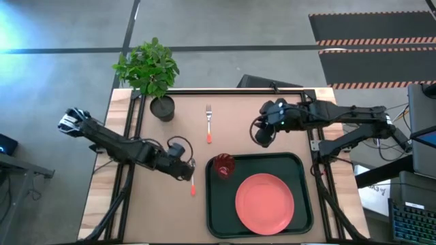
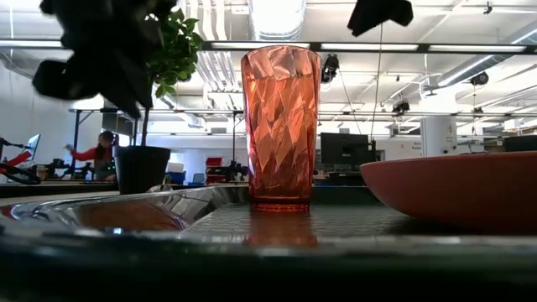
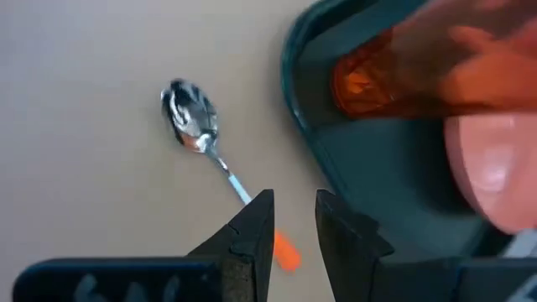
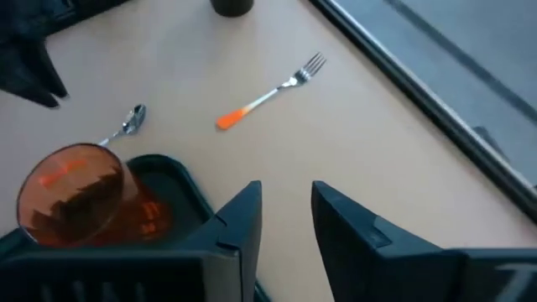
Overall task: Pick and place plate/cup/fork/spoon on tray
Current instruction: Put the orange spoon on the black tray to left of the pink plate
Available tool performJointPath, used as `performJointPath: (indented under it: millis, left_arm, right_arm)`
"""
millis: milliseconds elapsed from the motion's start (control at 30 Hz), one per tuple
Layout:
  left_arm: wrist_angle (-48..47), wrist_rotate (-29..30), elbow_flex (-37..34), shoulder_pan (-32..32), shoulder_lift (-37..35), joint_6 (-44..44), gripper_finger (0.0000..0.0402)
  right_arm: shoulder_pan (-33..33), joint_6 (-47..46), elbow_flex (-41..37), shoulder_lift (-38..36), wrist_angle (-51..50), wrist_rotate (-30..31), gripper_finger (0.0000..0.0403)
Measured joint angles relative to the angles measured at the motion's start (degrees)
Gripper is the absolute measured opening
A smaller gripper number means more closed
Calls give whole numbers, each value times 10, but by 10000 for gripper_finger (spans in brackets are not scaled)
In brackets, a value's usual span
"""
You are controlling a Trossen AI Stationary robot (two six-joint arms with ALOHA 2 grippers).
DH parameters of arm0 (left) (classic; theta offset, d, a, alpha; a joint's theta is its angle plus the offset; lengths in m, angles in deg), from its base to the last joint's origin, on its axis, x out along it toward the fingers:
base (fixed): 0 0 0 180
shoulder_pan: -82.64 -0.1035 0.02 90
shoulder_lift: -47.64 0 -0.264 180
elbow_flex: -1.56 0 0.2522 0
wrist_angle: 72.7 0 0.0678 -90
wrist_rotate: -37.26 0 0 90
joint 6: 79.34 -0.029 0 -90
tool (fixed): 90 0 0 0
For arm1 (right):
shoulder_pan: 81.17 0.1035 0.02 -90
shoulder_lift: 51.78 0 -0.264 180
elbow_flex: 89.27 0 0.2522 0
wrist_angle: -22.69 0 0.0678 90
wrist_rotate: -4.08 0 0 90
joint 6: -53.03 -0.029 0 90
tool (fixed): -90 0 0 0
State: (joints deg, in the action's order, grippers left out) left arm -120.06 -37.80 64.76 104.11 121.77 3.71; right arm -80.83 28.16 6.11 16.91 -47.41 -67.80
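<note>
Hovering over the spoon (image 1: 193, 182) at lower centre-left of the high view, the left end effector (image 1: 184, 169) sits just left of the tray (image 1: 300, 204), evidently lined up to collect the next piece of cutlery. Half the job looks done from above: the plate (image 1: 264, 198) lies on the tray's lower middle and the cup (image 1: 223, 165) stands in its upper left corner. The fork (image 1: 208, 124) waits on the bare counter (image 1: 272, 95) above the tray, tines pointing toward the top of the frame, near the plant pot (image 1: 162, 108). The right end effector (image 1: 263, 134) hangs just above the tray's upper edge, right of the fork, its arm reaching in from the right side.

At counter level, the cup (image 2: 279, 126) stands upright at frame centre on the tray (image 2: 126, 210), with the plate (image 2: 457, 189) filling the right (both clearly resting inside the rim) and the pot (image 2: 140, 169) behind at left.

From the left wrist, the open fingers (image 3: 252, 231) straddle the spoon's orange handle without touching it, its silver bowl (image 3: 190, 113) at upper left; the tray (image 3: 369, 184) curves along the right.

From the right wrist, that end effector (image 4: 285, 214) is parted and empty, aimed across the counter toward the fork (image 4: 270, 92) at upper centre, cup (image 4: 75, 193) at lower left.
</note>
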Motion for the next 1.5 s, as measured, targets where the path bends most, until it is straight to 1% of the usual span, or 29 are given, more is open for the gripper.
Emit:
performJointPath:
  millis: [67, 200, 267, 500, 700, 867, 1100, 1233, 1333, 1433, 1500]
  left_arm:
    - [10, -7, -18, 0, 13, 44, 72]
    - [-4, -86, -31, 0, 44, 97, 72]
    - [2, -102, -31, 1, 62, 113, 72]
    - [45, -99, 1, -10, 139, 126, 72]
    - [49, -100, 28, -25, 201, 121, 72]
    - [52, -101, 31, -39, 218, 112, 72]
    - [57, -105, 22, -49, 218, 111, 72]
    - [61, -108, 15, -49, 236, 111, 71]
    - [73, -114, 13, -50, 259, 110, 54]
    - [80, -118, 15, -50, 275, 106, 13]
    - [97, -121, 18, -50, 280, 106, 5]
  right_arm:
    - [0, 22, 17, 0, -20, 0, 100]
    - [0, 45, 37, 0, -63, 0, 99]
    - [0, 53, 40, 0, -81, 0, 96]
    - [0, 75, 32, 0, -108, 1, 86]
    - [0, 84, 31, 0, -107, 0, 89]
    - [0, 85, 30, 0, -107, -1, 84]
    - [0, 92, 30, 0, -107, -5, 77]
    - [0, 96, 30, 0, -108, -5, 77]
    - [0, 99, 30, 0, -108, -5, 73]
    - [0, 100, 30, 0, -108, -5, 69]
    - [0, 101, 30, -1, -109, -5, 68]
